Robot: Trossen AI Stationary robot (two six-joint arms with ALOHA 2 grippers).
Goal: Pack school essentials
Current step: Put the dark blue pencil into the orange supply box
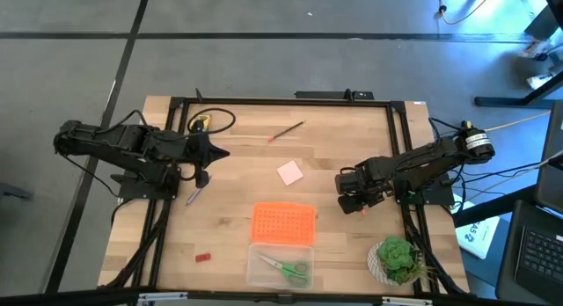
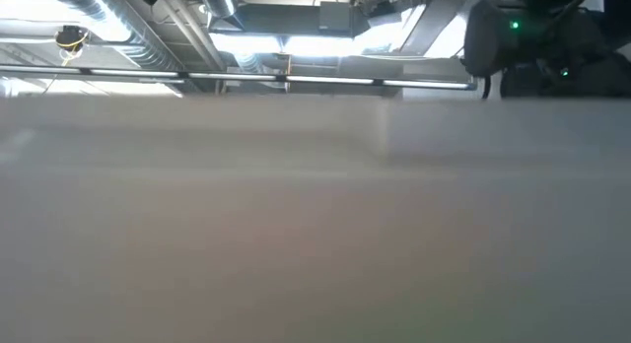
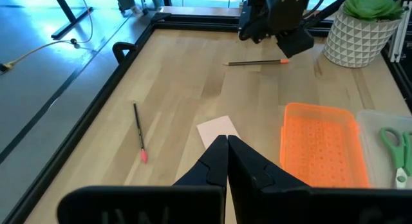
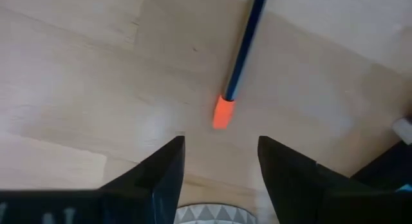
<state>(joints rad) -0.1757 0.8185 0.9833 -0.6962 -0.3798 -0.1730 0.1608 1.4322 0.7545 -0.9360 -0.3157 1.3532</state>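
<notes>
right gripper [image 4: 219, 163] jaws parted, empty, over dark pencil [image 4: 243, 47] flat on bench [image 1: 334, 156] | risk: thin pencil rolls or skids when pinched | left gripper [image 3: 226, 161] clenched, idle

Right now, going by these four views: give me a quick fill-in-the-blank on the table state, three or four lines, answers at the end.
1. The green-handled scissors lie inside the clear ____.
2. The orange lid sits on the table beside the box, not ____ it.
3. The right gripper hovers with jaws apart over a pencil with an ____ tip.
4. The left gripper has its jaws ____.

Missing words: box; on; orange; shut
</notes>
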